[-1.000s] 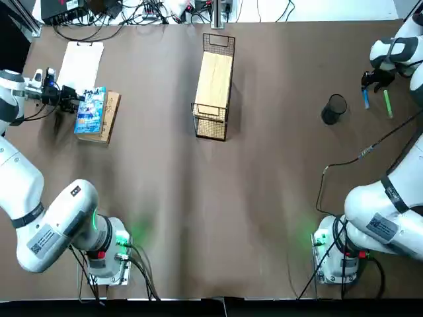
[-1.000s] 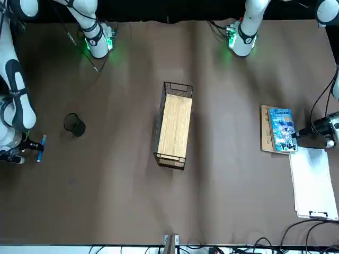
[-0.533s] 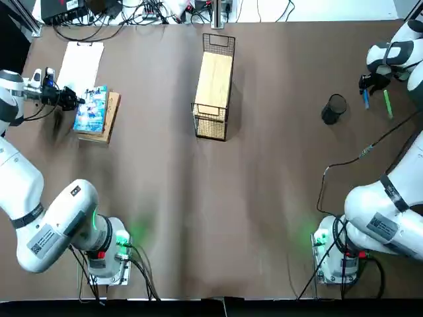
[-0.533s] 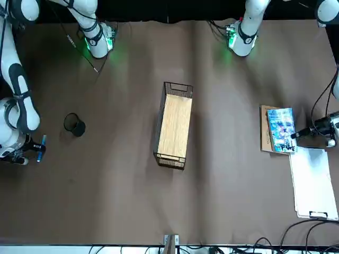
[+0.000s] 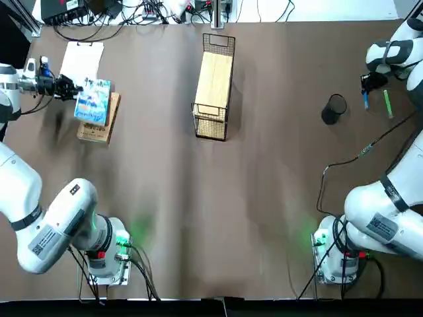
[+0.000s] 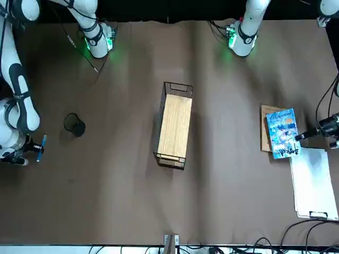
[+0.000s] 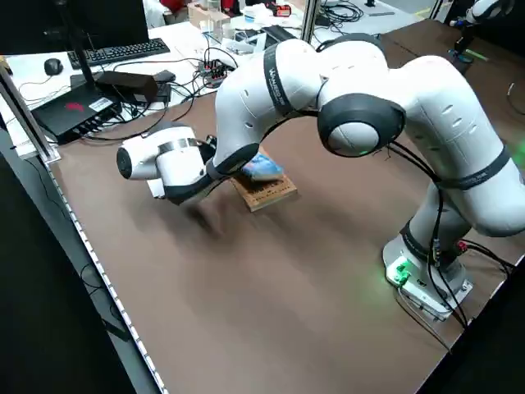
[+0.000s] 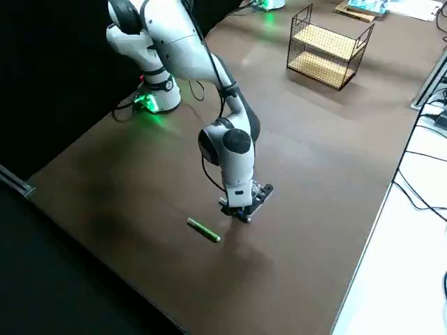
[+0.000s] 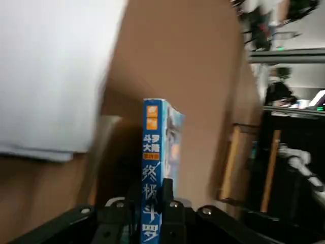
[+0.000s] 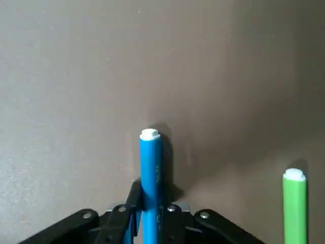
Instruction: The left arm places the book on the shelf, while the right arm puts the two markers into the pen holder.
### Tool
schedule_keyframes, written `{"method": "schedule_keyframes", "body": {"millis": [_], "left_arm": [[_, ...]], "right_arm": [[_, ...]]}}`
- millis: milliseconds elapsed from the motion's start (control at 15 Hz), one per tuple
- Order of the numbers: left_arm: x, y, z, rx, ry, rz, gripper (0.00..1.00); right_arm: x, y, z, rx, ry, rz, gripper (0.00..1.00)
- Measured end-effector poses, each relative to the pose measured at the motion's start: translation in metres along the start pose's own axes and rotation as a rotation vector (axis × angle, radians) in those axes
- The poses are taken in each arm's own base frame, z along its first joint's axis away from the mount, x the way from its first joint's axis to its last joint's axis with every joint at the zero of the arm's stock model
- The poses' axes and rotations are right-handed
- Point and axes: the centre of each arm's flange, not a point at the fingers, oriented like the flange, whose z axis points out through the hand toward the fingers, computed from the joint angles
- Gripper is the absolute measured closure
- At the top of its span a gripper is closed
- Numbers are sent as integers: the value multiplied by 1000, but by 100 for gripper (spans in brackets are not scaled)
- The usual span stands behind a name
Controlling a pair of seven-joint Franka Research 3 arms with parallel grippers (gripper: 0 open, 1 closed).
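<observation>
The right arm's fingers (image 10: 133,203) pinch the blue marker (image 10: 150,183), its long axis running out between them; the pen holder (image 5: 334,109) lies beside them, toward the shelf (image 5: 213,86), far nearer this arm.

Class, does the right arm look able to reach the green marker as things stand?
Probably not yet: the green marker lies near and uncovered, but the right gripper is closed on the blue marker.
</observation>
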Motion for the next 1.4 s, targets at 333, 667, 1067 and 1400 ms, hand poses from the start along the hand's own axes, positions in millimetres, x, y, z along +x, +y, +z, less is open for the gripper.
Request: {"method": "schedule_keyframes", "body": {"millis": [333, 667, 1067, 1400], "left_arm": [[-7, 21, -7, -131, -29, 37, 80], [-1, 78, 46, -284, -181, 118, 80], [9, 236, 254, -337, -521, 168, 80], [0, 303, 336, -339, -522, 168, 80]], "right_arm": [[13, -43, -14, 20, -52, -82, 82], [27, -94, -109, 153, -75, -156, 82], [-4, -134, -196, 728, -57, -342, 82], [-36, -79, -173, 1124, 171, -536, 82]]}}
